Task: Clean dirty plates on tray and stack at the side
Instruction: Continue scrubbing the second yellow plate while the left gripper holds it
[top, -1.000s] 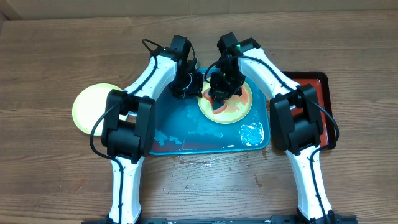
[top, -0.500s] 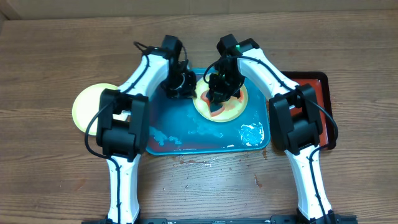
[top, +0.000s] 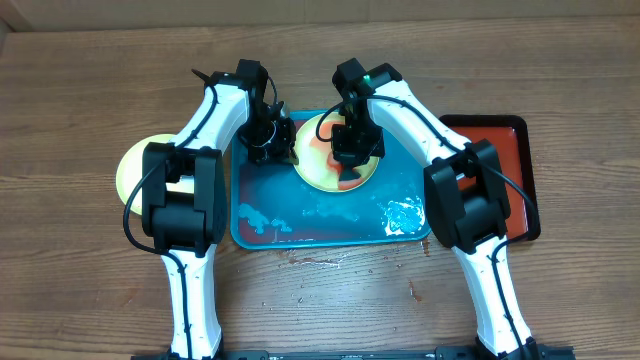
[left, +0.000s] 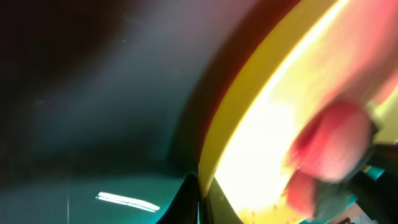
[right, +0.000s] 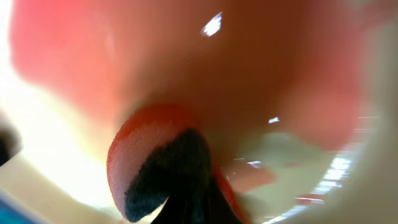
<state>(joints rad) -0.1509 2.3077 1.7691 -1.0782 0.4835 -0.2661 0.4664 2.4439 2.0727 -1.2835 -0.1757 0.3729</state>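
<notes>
A pale yellow-green plate (top: 318, 172) smeared with red sauce lies at the back middle of the turquoise tray (top: 300, 215). My left gripper (top: 288, 145) is shut on the plate's left rim; in the left wrist view its fingertips (left: 198, 198) pinch the yellow edge (left: 249, 124) above the tray's floor (left: 93, 155). My right gripper (top: 350, 150) stands over the plate, shut on a red sponge with a dark side (right: 146, 155) that is pressed onto the sauce-smeared plate (right: 261, 81). A second yellow-green plate (top: 135, 170) sits on the table left of the tray, partly behind my left arm.
A smaller red tray with a black rim (top: 505, 150) lies right of the turquoise one. White foam (top: 405, 215) sits in the tray's front right corner, with wet red stains along its front. Drops of liquid (top: 310, 262) mark the wooden table in front.
My left gripper and the plate it holds have slid left across the tray, from its back right toward the back middle. Both grips stay shut.
</notes>
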